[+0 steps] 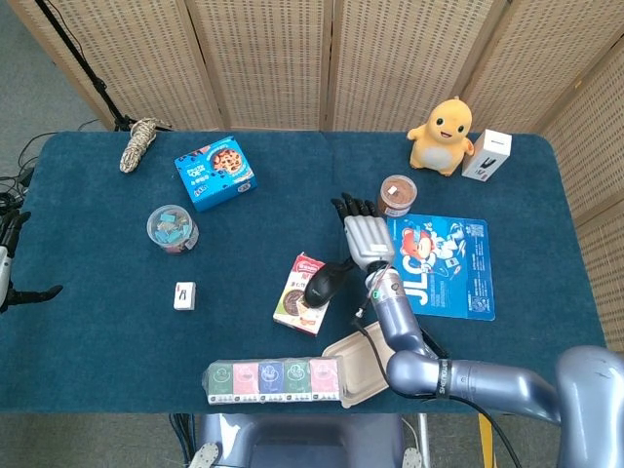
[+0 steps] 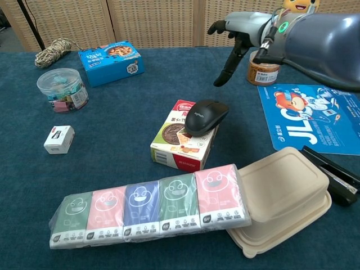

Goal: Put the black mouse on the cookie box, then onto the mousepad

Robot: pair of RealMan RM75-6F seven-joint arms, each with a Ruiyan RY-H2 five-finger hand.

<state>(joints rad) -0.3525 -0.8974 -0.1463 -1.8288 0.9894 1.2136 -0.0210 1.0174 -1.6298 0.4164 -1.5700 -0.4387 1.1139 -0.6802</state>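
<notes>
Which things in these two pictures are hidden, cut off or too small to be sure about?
- Left hand: head view, cut off by the left edge; chest view lacks it.
- Right hand: chest view, fingers in full view, arm cut by the right edge; its height above the mouse is unclear.
- Cookie box: print too small; mouse covers part.
- Stapler: head view, right arm hides part.
- Duck toy: chest view, arm covers it.

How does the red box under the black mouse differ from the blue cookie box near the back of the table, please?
The red box is red and white and carries the black mouse; the blue cookie box is blue with nothing on it. The red box lies near the table's middle, close to the right hand; the blue cookie box lies further back and left. Both are rectangular printed packs lying flat.
</notes>
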